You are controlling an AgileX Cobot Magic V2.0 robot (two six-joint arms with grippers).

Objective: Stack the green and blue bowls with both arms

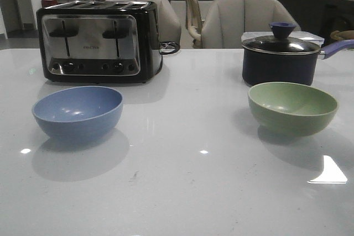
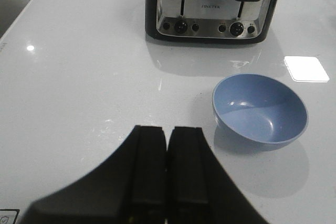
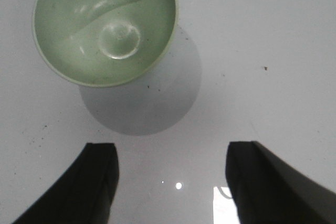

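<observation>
Sitting well apart, unstacked: blue bowl (image 1: 77, 111) before toaster (image 1: 99, 40), green bowl (image 1: 292, 106) before saucepan (image 1: 281, 56). Hovering: left gripper (image 2: 167, 169) clenched empty, right gripper (image 3: 170, 182) spread wide. Nothing grasped yet.

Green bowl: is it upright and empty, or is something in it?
Upright and empty. The green bowl sits mouth-up on the table, and the right wrist view shows its bare inside down to the base.

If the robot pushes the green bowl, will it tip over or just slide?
Probably it slides: the green bowl sits upright on a glossy table. It looks stiff and empty, so likely light. A push high on its rim might rock it on its narrower base.
</observation>
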